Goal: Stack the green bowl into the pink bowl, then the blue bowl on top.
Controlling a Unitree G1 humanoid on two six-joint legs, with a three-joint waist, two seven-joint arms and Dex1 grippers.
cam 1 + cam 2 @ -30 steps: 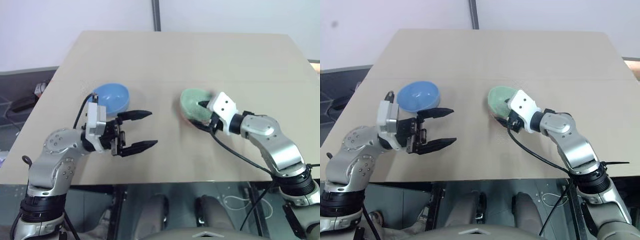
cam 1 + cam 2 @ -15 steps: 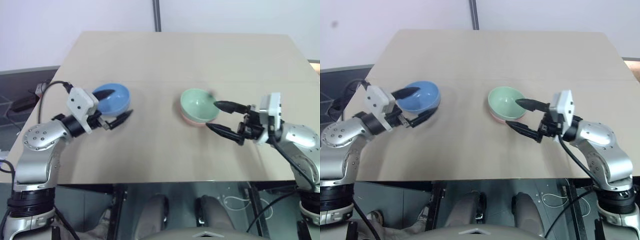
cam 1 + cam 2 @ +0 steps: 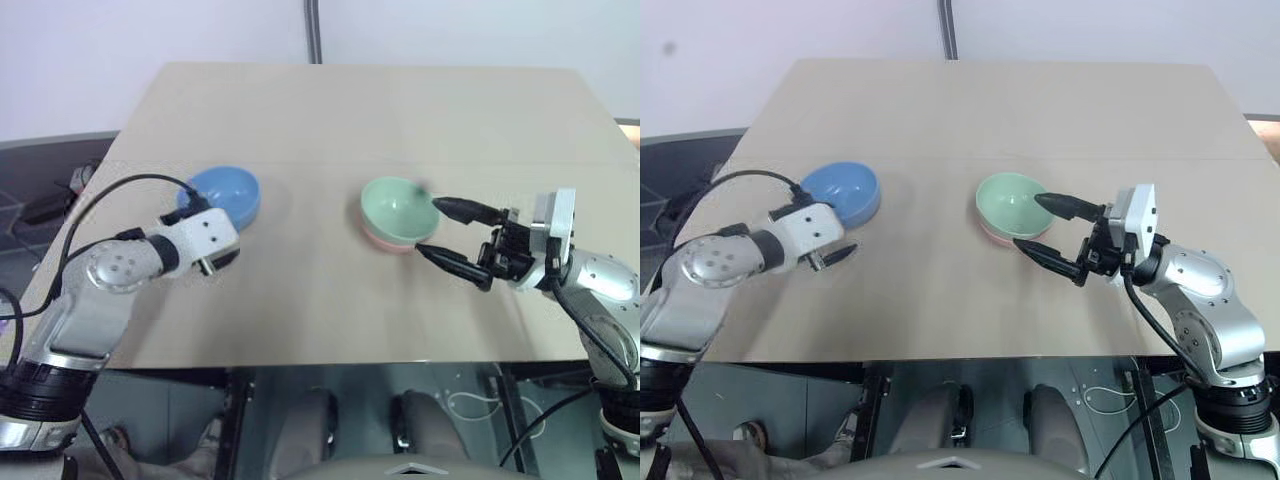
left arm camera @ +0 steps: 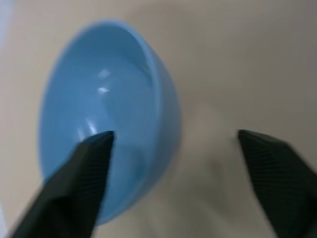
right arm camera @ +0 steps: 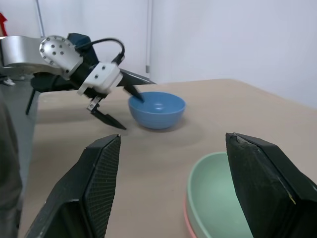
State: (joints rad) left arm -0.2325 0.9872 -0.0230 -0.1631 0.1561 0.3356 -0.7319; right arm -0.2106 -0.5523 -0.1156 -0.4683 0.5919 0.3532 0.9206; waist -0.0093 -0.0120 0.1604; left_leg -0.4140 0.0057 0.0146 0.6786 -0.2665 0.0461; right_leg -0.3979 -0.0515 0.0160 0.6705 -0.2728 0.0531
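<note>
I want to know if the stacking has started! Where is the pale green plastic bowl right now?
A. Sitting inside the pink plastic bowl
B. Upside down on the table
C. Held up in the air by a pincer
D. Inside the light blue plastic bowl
A: the pale green plastic bowl sits nested in the pink plastic bowl, whose rim peeks out beneath it.

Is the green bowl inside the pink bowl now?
Yes. The green bowl sits upright inside the pink bowl; just a pink edge peeks out underneath its near side. Nothing is inside the green bowl.
</note>
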